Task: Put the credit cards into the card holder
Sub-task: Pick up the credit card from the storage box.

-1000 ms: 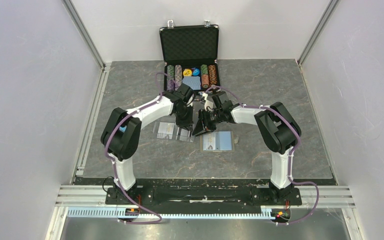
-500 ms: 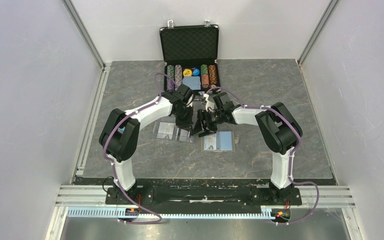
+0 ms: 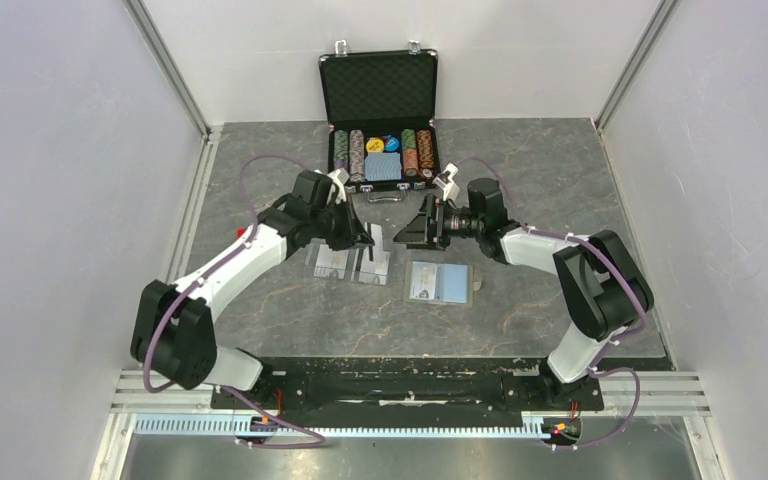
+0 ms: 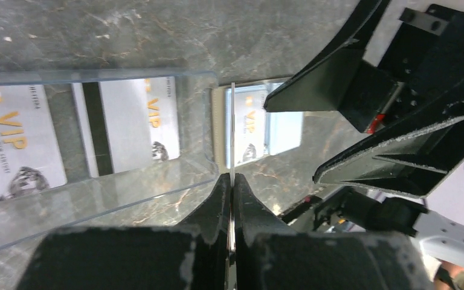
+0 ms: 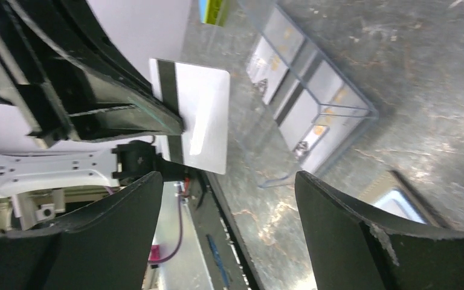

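My left gripper [image 4: 232, 176] is shut on a credit card [image 4: 232, 130], seen edge-on in the left wrist view. The right wrist view shows that card's [image 5: 199, 121] white back with its dark stripe. It hangs above the table left of the card holder [image 3: 455, 283]. The holder lies open, light blue lining up, with another VIP credit card [image 4: 251, 124] in its left half. My right gripper [image 5: 228, 181] stands open and empty, facing the held card from the right with a gap between. From above, the left gripper [image 3: 362, 238] and right gripper [image 3: 405, 230] are close together.
Clear plastic sleeves [image 3: 348, 262] lie under the left gripper, with VIP cards [image 4: 18, 142] showing through them. An open black poker-chip case [image 3: 380, 120] stands at the back, just behind both grippers. The table's near edge [image 3: 410, 358] lies in front of the holder.
The right gripper has opened, let go of the card and drawn back to the right. The left gripper has kept the card, and its arm has swung out to the left.
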Tool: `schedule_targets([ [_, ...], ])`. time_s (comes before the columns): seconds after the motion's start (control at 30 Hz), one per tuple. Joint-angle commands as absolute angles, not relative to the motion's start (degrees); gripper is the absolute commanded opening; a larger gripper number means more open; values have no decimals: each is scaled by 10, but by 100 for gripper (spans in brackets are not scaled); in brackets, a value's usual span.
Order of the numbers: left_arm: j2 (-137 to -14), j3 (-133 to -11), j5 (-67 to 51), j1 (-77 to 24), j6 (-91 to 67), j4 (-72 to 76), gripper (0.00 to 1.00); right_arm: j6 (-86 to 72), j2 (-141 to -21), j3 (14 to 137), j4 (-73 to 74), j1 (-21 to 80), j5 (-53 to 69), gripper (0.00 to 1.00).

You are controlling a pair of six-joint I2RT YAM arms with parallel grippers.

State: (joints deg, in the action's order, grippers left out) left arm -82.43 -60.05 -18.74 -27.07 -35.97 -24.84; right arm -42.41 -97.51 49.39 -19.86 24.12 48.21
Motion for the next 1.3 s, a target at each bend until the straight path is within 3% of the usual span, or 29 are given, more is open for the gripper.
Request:
schedule_targets([
  [0.0,-776,-544,-290,-262,-426,-115,2,-547,-972,480,-378,249,525,82],
  [0.2,-746,-498,-333,-261,-464,-34,2,-597,-992,490,-434,275,532,75],
  [0.37,-732,-484,-355,-261,-473,-8,3,-636,-1004,485,-479,284,529,58],
  [0.43,-730,-480,-367,-261,-478,-2,6,-661,-1009,480,-513,284,532,44],
  [0.47,-730,-476,-372,-261,-481,10,8,-679,-1010,476,-537,283,533,30],
  [0.57,-719,-466,-374,-260,-483,16,31,-724,-1014,463,-598,283,537,7],
  [0.63,-705,-453,-365,-259,-486,18,48,-748,-1010,446,-641,281,530,6],
  [0.73,-681,-423,-363,-251,-500,33,58,-755,-998,429,-655,278,524,10],
  [1.03,-677,-309,-433,-234,-639,277,57,-768,-966,397,-670,275,521,22],
  [1.27,-700,-294,-456,-237,-670,357,55,-774,-947,380,-669,275,519,22],
])
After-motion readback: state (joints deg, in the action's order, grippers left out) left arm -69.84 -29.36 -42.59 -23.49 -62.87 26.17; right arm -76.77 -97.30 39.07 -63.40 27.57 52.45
